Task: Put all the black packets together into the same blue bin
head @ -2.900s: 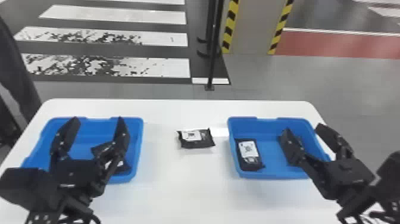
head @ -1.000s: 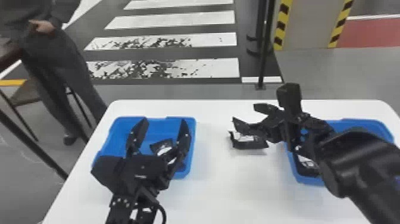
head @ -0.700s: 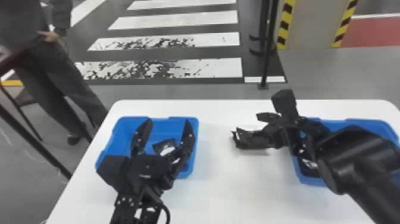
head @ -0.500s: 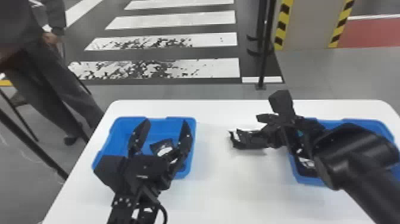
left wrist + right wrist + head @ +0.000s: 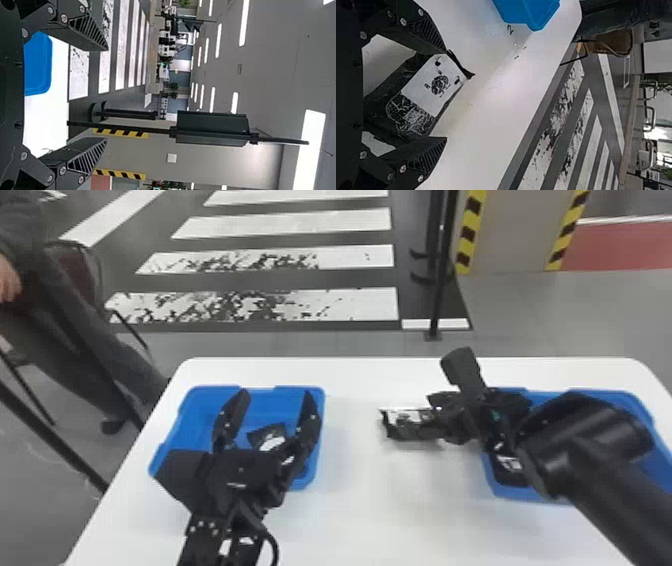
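My right gripper point(image 5: 436, 419) is low over the white table, its open fingers around the middle black packet point(image 5: 407, 425). In the right wrist view that packet point(image 5: 433, 85), white label showing, lies between the spread fingers of the gripper point(image 5: 446, 95). Over the left blue bin point(image 5: 187, 430) my left gripper point(image 5: 275, 392) stands open; the left wrist view shows nothing between the fingers of the gripper point(image 5: 107, 94). A black packet point(image 5: 265, 435) lies in that bin. In the right blue bin point(image 5: 530, 496), partly hidden by the right arm, is another packet point(image 5: 510, 467).
White table point(image 5: 360, 500) lies between the two bins. Beyond its far edge stands a thin black pole point(image 5: 440, 290). The right forearm point(image 5: 600, 470) crosses over the right bin.
The right gripper has gone from above the right bin to the middle packet, lately coming lower around it. The head view has turned left. Over the left bin, the left gripper stays open.
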You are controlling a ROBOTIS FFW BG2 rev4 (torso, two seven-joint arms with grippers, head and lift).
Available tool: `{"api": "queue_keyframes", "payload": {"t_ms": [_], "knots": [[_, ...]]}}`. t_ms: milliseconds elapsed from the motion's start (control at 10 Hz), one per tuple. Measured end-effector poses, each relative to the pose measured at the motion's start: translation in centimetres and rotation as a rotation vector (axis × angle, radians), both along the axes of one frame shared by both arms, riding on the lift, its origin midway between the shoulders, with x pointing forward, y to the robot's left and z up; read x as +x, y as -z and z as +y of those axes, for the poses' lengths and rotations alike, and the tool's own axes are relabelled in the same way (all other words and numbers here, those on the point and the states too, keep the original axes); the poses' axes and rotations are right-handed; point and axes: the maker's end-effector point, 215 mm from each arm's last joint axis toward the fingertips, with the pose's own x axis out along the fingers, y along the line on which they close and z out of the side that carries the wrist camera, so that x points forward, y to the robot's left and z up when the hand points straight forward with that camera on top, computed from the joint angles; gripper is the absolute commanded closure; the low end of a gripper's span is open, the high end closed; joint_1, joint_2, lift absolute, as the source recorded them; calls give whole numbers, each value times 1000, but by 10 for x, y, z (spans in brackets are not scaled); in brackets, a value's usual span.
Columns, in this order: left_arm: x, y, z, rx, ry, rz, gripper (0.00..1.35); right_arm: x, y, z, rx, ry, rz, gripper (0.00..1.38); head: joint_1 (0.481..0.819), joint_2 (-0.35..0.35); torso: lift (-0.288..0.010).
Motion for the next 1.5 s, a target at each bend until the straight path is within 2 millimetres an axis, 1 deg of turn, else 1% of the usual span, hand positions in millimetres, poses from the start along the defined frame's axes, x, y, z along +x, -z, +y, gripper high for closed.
{"api": "queue_keyframes", "payload": {"t_ms": [100,200,300,400,600,900,1000,1100,1200,1300,1400,1500], "knots": [[1,0,-1,-1,1,0,237,-2,5,-2,-14,-1,16,576,695,113,-110],[1,1,-2,-1,2,1,237,-3,10,-4,-25,0,32,733,695,111,-110],[1,2,-2,1,2,2,237,-5,13,-6,-34,3,46,740,695,108,-110],[1,2,-2,3,2,2,237,-7,16,-7,-44,3,57,815,695,106,-110],[2,1,-4,6,5,-3,237,-10,23,-12,-58,10,83,1076,695,99,-110],[1,-1,-4,5,4,-9,237,-18,34,-15,-35,25,116,1119,695,97,-110],[0,-2,-2,5,1,-14,237,-20,35,-11,-9,25,110,1119,695,103,-110],[-1,-3,1,7,-4,-20,237,-20,23,-1,37,21,71,1119,695,110,-110],[-3,-4,4,7,-9,-26,237,-14,-4,10,97,19,4,1119,695,127,-110],[-3,-5,5,8,-11,-29,243,-7,-42,13,154,30,-76,1119,695,135,-110],[-4,-4,6,8,-12,-30,243,-3,-82,5,203,54,-155,1119,695,129,-110],[-5,-3,8,9,-15,-27,243,-3,-113,-9,240,87,-207,1119,695,117,-110]]}}
